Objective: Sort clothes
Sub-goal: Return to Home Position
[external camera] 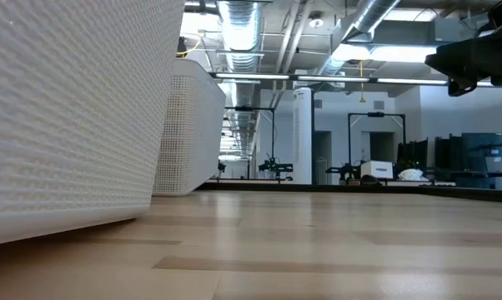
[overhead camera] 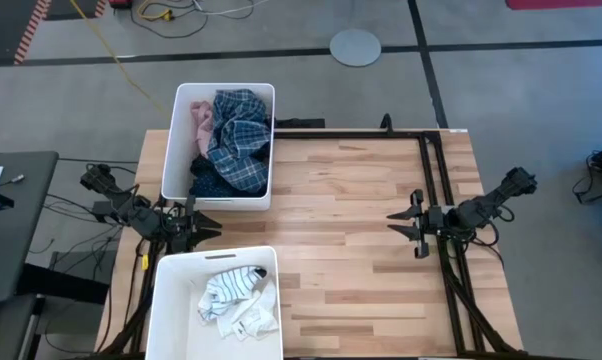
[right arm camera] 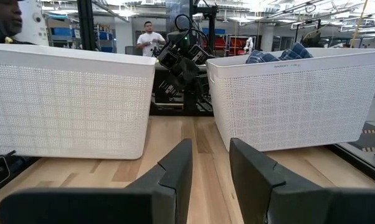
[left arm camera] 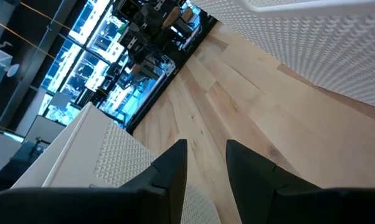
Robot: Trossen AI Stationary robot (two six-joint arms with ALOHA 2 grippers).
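Note:
Two white bins stand on the left of the wooden table. The far bin [overhead camera: 221,90] holds a pink shirt [overhead camera: 199,125], a blue plaid shirt [overhead camera: 239,135] and a navy dotted piece [overhead camera: 209,180]. The plaid shirt [right arm camera: 281,56] peeks over that bin's rim in the right wrist view. White and striped socks [overhead camera: 236,295] lie in the near bin [overhead camera: 181,262]. My left gripper [overhead camera: 206,228] hovers between the two bins at the table's left edge, open and with nothing in it [left arm camera: 206,168]. My right gripper [overhead camera: 401,225] hovers over the right side, open and holding nothing [right arm camera: 210,168], pointing level toward the bins.
Bare wood [overhead camera: 351,250] stretches between the bins and my right gripper. A black frame rail [overhead camera: 436,180] runs along the table's far and right sides. People [right arm camera: 149,37] stand in the room beyond the table.

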